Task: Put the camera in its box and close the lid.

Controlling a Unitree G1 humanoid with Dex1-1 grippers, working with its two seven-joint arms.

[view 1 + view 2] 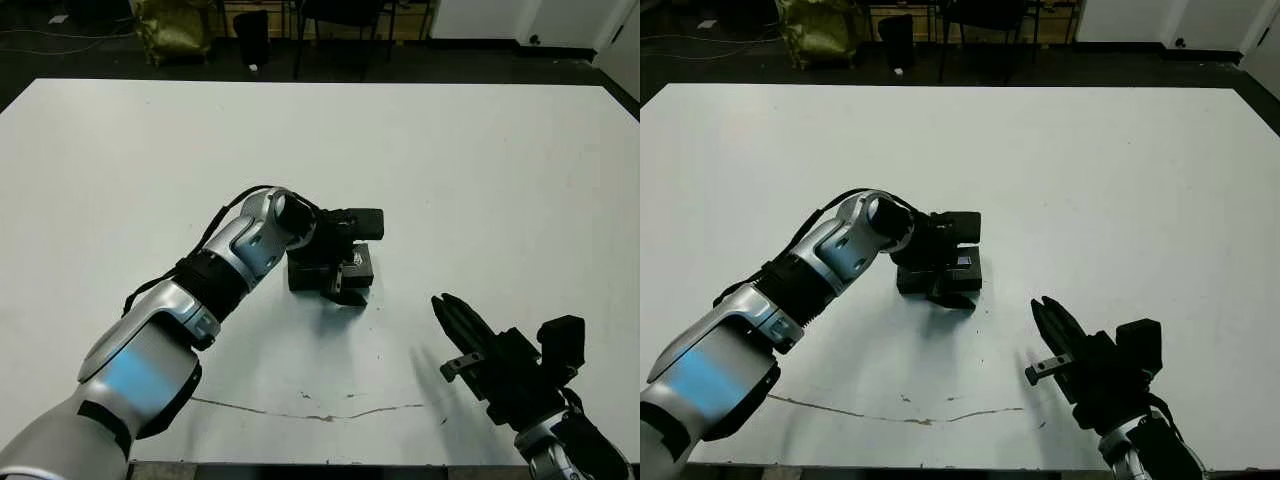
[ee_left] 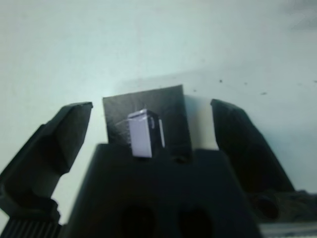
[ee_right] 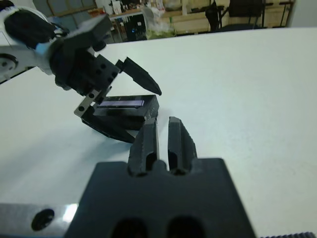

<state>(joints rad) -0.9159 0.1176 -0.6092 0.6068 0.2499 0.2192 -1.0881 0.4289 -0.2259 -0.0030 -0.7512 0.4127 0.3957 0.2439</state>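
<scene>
A small black box (image 3: 130, 111) sits on the white table (image 1: 480, 170), a little toward six o'clock from the table's middle. Its lid (image 3: 121, 102), flat and black with a long pale grey-blue stripe, lies on top of it, so the box looks closed. The camera cannot be seen in any view.

The left gripper (image 3: 119, 104) hangs right over the box, reaching in from the eight o'clock side. Its two black fingers are spread wide: one finger (image 3: 141, 81) rises above the lid and points away over it, the other (image 3: 106, 130) lies low along the box's near wall, close to the table. Whether either finger touches the box cannot be told. In the left wrist view the black lid top shows between the two spread fingers, with a small pale block on it.

The silver and black left arm (image 1: 190, 300) runs from the seven o'clock corner of the table up to the box.

The right gripper (image 1: 455, 318) hovers at about four o'clock from the box, well apart from it, pointing toward eleven o'clock. Its two fingers are pressed close together with only a thin slit between them, and hold nothing.

A thin dark crack line (image 1: 310, 412) crosses the table near its six o'clock edge. Beyond the far edge, dark floor and chair legs show.
</scene>
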